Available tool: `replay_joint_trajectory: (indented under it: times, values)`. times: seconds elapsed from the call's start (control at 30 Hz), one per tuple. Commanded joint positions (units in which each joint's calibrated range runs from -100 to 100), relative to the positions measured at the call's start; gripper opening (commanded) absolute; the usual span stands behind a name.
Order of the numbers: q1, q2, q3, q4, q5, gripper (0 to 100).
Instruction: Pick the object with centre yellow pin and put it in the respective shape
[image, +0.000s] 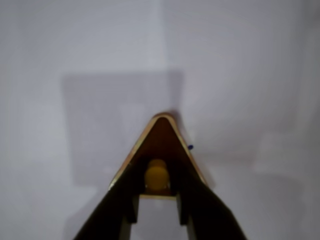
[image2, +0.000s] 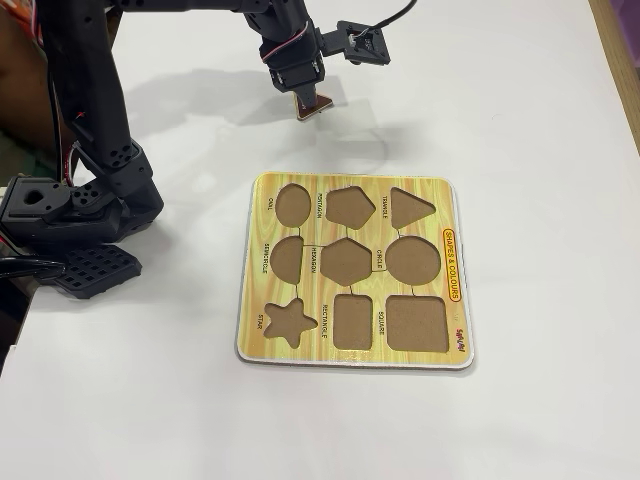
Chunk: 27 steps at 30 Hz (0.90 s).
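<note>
In the wrist view the triangle piece (image: 161, 142) is a flat dark-brown shape with a pale edge, and its rounded tip points away from the camera toward the top of the picture. Its axis from base to tip runs straight along the line of the claw (image: 157, 197). The yellow knob (image: 157, 176) in its middle sits between the 2 dark fingers (image: 197, 205), which are closed in on it from left and right, so the claw is gripping the piece by the knob. A shadow lies on the white tabletop (image: 260, 75) behind the piece; the piece touches the surface.

In the fixed view the piece (image2: 310, 106) lies on the table at the end of the claw (image2: 305, 98) near the far edge of the tabletop (image2: 520, 120), well apart from the puzzle board (image2: 350, 274), beyond the board's far edge.

The yellow board lies flat near the middle of the tabletop. It has 9 brown-bottomed recesses in 3 rows, and all 9 are empty. The triangular recess (image2: 410, 207), labelled TRIANGLE, is in the far right corner of the board. The pentagon recess (image2: 350, 207) is just to its left and the circle recess (image2: 413, 260) is just nearer the camera.
</note>
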Motion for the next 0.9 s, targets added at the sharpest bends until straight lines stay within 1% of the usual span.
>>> replay_joint_trajectory:
  times: [0.0, 0.23, 0.6, 0.67, 0.73, 0.87]
  values:
    - [0.1, -0.7, -0.4, 0.3, 0.4, 1]
    - [5.1, -6.6, 1.3, 0.3, 0.4, 1]
    - [14.0, -20.8, 14.3, 0.3, 0.5, 1]
    - [16.4, -22.8, 15.6, 0.3, 2.0, 1]
    - [19.6, -24.3, 15.7, 0.3, 5.2, 1]
    - [25.0, -25.2, 15.6, 0.3, 7.9, 1]
